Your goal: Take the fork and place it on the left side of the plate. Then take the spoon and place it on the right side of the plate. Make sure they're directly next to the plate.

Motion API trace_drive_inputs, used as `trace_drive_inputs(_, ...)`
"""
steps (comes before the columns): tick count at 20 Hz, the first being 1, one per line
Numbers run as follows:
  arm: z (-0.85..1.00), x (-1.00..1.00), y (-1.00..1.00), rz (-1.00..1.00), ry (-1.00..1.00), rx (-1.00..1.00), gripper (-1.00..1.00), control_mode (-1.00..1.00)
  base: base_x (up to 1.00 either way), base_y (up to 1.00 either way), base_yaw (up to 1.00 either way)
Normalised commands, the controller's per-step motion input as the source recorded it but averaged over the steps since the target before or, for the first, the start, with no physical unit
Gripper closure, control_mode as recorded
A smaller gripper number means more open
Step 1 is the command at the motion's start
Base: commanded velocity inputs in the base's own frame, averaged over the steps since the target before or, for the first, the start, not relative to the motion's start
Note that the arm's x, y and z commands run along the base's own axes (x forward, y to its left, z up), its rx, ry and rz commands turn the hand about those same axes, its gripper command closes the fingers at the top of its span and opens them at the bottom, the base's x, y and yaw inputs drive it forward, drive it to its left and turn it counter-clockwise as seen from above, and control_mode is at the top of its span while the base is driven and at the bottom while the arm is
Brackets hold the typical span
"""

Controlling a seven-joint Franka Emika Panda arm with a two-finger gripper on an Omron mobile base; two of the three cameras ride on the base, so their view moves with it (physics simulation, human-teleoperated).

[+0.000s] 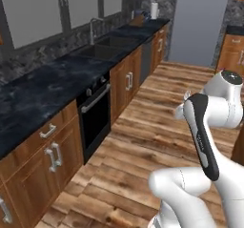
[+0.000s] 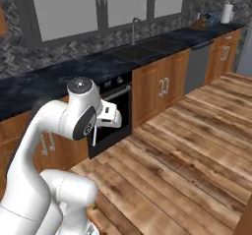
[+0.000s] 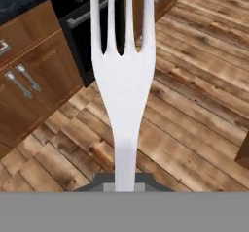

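Observed from left to right. A long black stone surface (image 1: 43, 96) runs along the left wall above brown wooden cabinets (image 1: 45, 150) with pale metal handles. A black built-in oven (image 1: 94, 112) with a horizontal silver bar handle sits beneath that surface. Further along, a dark sink (image 1: 107, 46) with a slim grey faucet (image 1: 92, 29) is recessed into the stone, and a white paper-towel roll (image 1: 154, 10) stands at the far end. The floor (image 1: 143, 141) is brown wooden planking.

The white arm with dark joints (image 2: 74, 116) is folded over this floor, well apart from the cabinets. In the right base view, the pincer (image 2: 95, 131) points downward in front of the oven, with a thin pale sliver hanging below it.

In the hand view, the slim silvery-white fork (image 3: 124, 80) rises from between the dark finger tips, handle at the bottom and four tines at the top. The pincer is pressed together on the fork's handle. The fork hangs in the air above the wooden floor, touching no surface, with its tines lying across the oven front behind it.
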Motion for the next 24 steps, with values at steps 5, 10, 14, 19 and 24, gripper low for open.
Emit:
trace_drive_inputs(5,0.00,0.00,0.00,0.00,0.00,0.00,1.00,1.00,-0.35,-0.02,-0.63)
trace_drive_inputs(10,0.00,0.00,0.00,0.00,0.00,0.00,1.00,1.00,-0.50,-0.23,-0.46)
trace_drive_inputs(14,0.00,0.00,0.00,0.00,0.00,0.00,1.00,1.00,-0.01,-0.67,-0.39)
trace_drive_inputs(19,0.00,0.00,0.00,0.00,0.00,0.00,1.00,1.00,0.00,-0.82,-0.34)
trace_drive_inputs(24,0.00,0.00,0.00,0.00,0.00,0.00,1.00,1.00,0.23,-0.87,-0.27)
